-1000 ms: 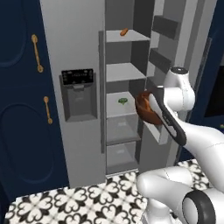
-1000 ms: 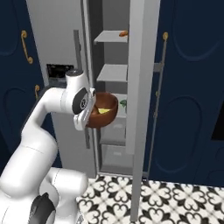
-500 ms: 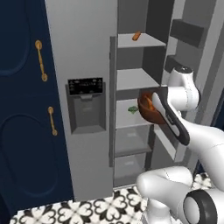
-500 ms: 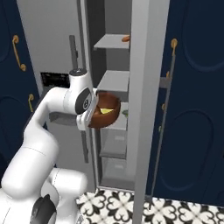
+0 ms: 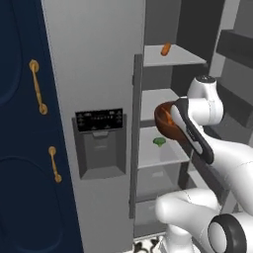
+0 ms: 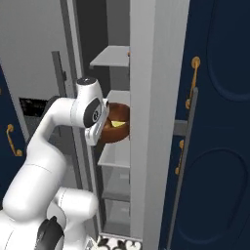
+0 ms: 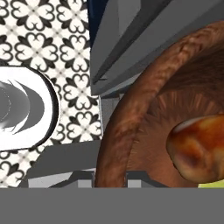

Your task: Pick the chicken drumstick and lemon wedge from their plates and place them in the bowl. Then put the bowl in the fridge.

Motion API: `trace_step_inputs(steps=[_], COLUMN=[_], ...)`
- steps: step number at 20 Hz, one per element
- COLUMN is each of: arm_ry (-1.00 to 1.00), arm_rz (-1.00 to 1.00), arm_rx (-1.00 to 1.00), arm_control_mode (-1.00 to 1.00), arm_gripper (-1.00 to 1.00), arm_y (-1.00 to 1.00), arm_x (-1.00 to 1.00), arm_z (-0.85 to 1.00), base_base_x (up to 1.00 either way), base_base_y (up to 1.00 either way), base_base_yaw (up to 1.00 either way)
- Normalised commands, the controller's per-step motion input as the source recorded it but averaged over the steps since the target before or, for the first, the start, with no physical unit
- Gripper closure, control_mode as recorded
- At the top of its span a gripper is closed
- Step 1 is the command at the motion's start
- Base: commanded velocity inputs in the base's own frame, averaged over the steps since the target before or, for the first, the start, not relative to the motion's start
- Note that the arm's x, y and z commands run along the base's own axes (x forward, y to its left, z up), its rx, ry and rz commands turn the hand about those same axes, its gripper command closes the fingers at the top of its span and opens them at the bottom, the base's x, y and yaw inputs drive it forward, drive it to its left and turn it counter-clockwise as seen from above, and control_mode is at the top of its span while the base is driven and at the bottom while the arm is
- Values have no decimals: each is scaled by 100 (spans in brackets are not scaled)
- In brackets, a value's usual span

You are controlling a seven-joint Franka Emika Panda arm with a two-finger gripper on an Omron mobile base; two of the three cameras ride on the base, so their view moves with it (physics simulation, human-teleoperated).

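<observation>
My gripper point(image 5: 172, 117) is shut on the rim of the dark reddish-brown wooden bowl point(image 5: 164, 121) and holds it in the air at the open fridge point(image 5: 94, 59), level with the middle shelf. From the right, the bowl point(image 6: 117, 129) shows a yellow lemon wedge point(image 6: 118, 124) inside, with the fridge's right door edge partly covering it. In the hand view the bowl's rim point(image 7: 131, 118) runs between my gripper point(image 7: 109, 176), and the glossy chicken drumstick point(image 7: 197, 146) lies inside it. The plates are out of view.
An orange item point(image 5: 166, 49) lies on the top shelf and a green floret point(image 5: 159, 142) on the shelf under the bowl. The left door carries the black dispenser panel point(image 5: 99, 120). Navy cabinets with brass handles point(image 5: 37, 87) flank the fridge. Patterned floor tiles point(image 7: 39, 30) lie below.
The whole picture has shifted and grown: the base has driven closer to the fridge. The bowl stays in my grip and now hangs nearer the shelves.
</observation>
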Motion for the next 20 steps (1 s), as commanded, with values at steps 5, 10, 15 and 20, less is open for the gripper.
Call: trace_step_inputs(steps=[5, 10, 15, 20], arm_ry=[0, 0, 0, 0], arm_rz=[0, 0, 0, 0], arm_rx=[0, 0, 0, 0], arm_control_mode=[100, 100, 100, 100], arm_gripper=[100, 100, 100, 100], arm_y=[0, 0, 0, 0], arm_x=[0, 0, 0, 0], arm_z=[0, 0, 0, 0], base_base_x=[37, 57, 46, 3], base_base_y=[-25, -11, -18, -11], base_base_yaw=[0, 0, 0, 0])
